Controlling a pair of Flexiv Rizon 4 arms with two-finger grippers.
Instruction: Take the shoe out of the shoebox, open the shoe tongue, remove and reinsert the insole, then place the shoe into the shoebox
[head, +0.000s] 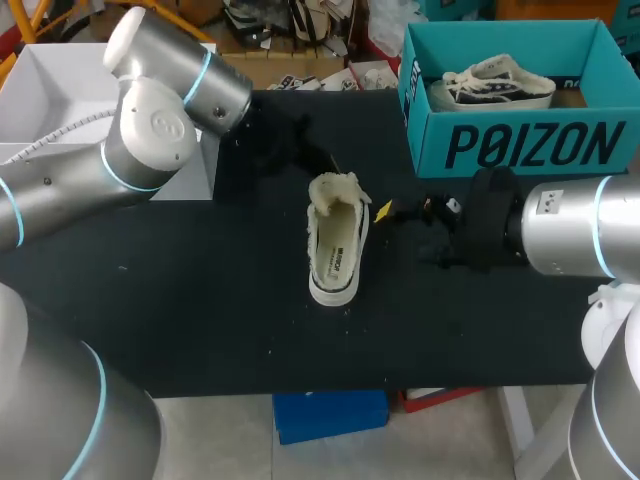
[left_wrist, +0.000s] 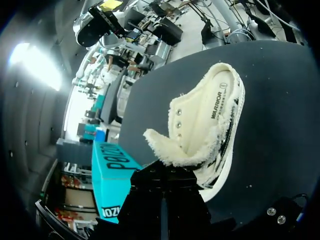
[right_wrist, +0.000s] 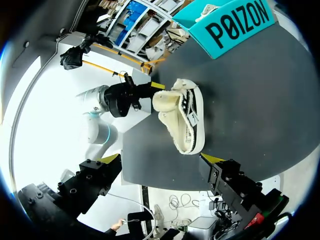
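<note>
Closed to a narrow slit, the left tool (left_wrist: 163, 176) is clamped on the tongue (left_wrist: 167, 150) of the cream shoe (head: 336, 243), which is set on its sole mid-surface (head: 200, 300). The right tool (right_wrist: 161, 159) is spread wide and empty just beside the shoe. A teal shoebox (head: 520, 145) containing a second shoe (head: 495, 85) is seen at the far right corner.

A cream low-top shoe (head: 338, 243) with frayed edges and a white rubber sole is seen standing on its sole in the middle of the table, heel toward the near edge. Its tongue (left_wrist: 167, 146) is folded forward over the toe, so the opening is laid bare and the printed insole (left_wrist: 216, 102) is seen flat inside. The teal shoebox (head: 520, 146) is set open at the far right, well apart, with a second shoe (head: 495, 82) inside.
</note>
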